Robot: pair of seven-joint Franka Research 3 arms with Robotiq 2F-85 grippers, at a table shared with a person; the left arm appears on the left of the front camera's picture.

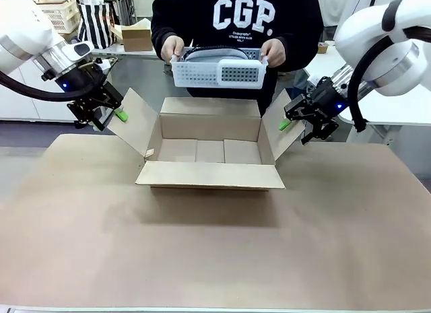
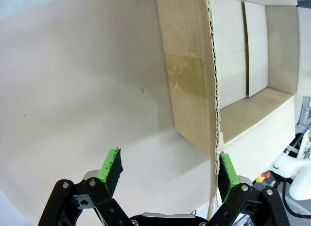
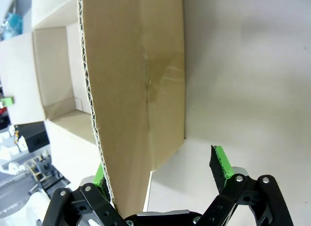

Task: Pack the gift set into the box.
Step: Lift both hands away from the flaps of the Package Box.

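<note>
Box point(image 1: 210, 151): open on surface point(image 1: 215, 252), empty.
Left gripper point(image 2: 167, 170): spread wide, straddling left flap point(image 2: 187, 70), pinning it outward.
Right gripper point(image 3: 160, 170): likewise at right flap point(image 3: 136, 80).
Gift set point(image 1: 217, 67): held above box in person's hands point(image 1: 172, 48), ready for lowering.

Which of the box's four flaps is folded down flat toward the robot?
The near flap of the box; the two side flaps angle up beside the grippers.

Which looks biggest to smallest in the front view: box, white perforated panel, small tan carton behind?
1. box, flaps spread, by far the widest.
2. white perforated panel, held in the person's hands above the box.
3. small tan carton, though it sits farther back, so its real size is uncertain.
</note>
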